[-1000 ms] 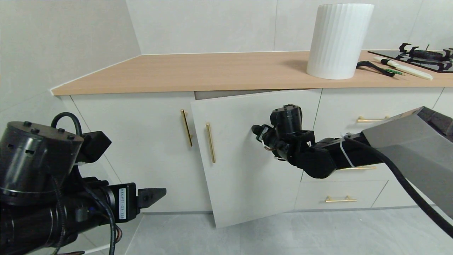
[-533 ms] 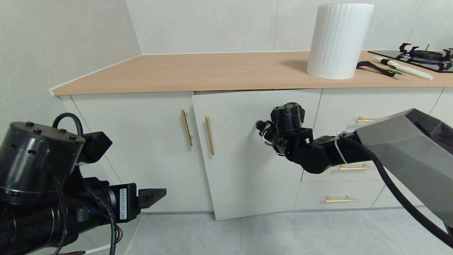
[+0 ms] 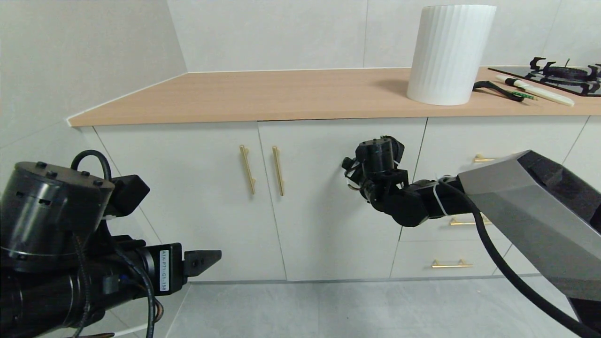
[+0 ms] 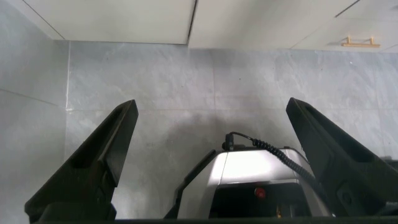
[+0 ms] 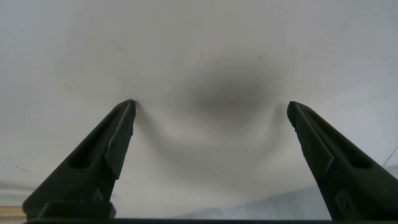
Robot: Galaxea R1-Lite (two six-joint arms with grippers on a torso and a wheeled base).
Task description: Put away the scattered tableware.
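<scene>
The right claw (image 3: 348, 172) is sitting right up against the front of the right-hand cabinet door (image 3: 328, 211), roughly level with its brass handle (image 3: 278, 170) but well to the side of it. From its wrist camera, the two fingers (image 5: 115, 146) are standing spread wide with nothing between them, and their tips are looking as if they are meeting the pale panel. That door is lying flush with its neighbour, whose handle (image 3: 247, 169) is hanging just beside the first.

The left claw (image 3: 205, 261) is hovering low by the left cabinet, above the grey floor (image 4: 186, 81), also spread wide and holding nothing.

The tableware is lying up on the wooden table (image 3: 263, 96), towards its right end. A black-handled utensil (image 3: 493, 88) is resting just beside a tall white ribbed container (image 3: 448, 54), with a green-handled piece (image 3: 522, 94) and a long white utensil (image 3: 540, 92) next to it, close to the stove (image 3: 561, 72). Below them, drawers with brass pulls (image 3: 451, 265) are sitting shut.
</scene>
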